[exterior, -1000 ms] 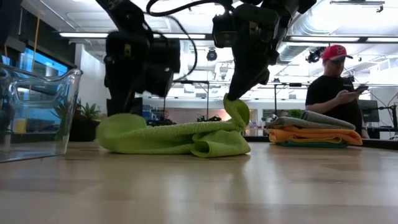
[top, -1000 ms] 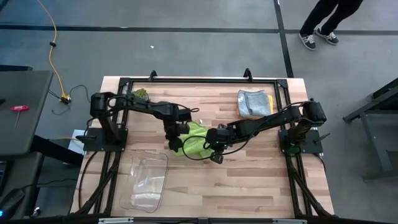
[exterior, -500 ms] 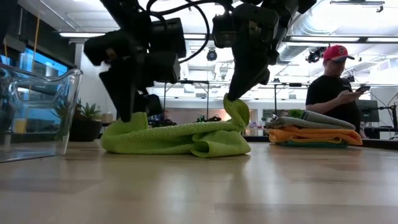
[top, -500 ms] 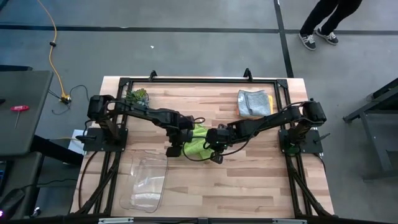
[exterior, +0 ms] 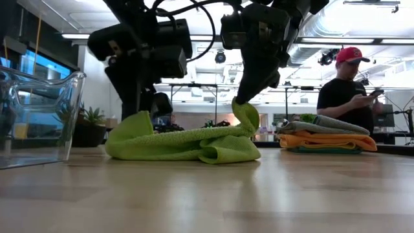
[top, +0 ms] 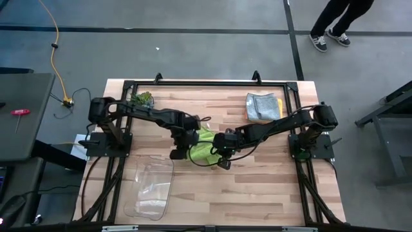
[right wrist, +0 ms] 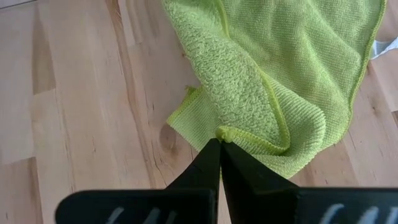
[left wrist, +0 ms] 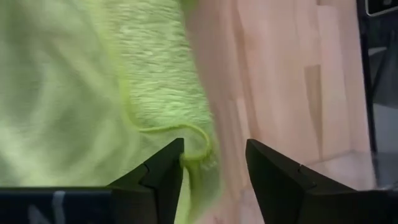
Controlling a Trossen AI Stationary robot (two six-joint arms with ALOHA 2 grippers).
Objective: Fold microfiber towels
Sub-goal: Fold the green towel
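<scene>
Two dark jointed arms, black cables looped alongside; matte black wedge-shaped jaws.

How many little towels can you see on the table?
4 that show: a lime green towel mid-table, pinched by the right hand, plus a folded stack at the far right: grey towel, orange towel, teal towel. More may be hidden inside.

Bright, even indoor light falls from overhead ceiling strip lights (exterior: 97, 35), visible glowing in the low view. The wooden table (top: 257, 187) is evenly lit from above, with only soft, short shadows under the arms. In the low view the nearest tabletop is blurred and the arms are dark silhouettes against the bright room. The left wrist view is soft, the lime green towel (left wrist: 74, 93) smeared and out of focus; the right wrist view is sharp.
</scene>
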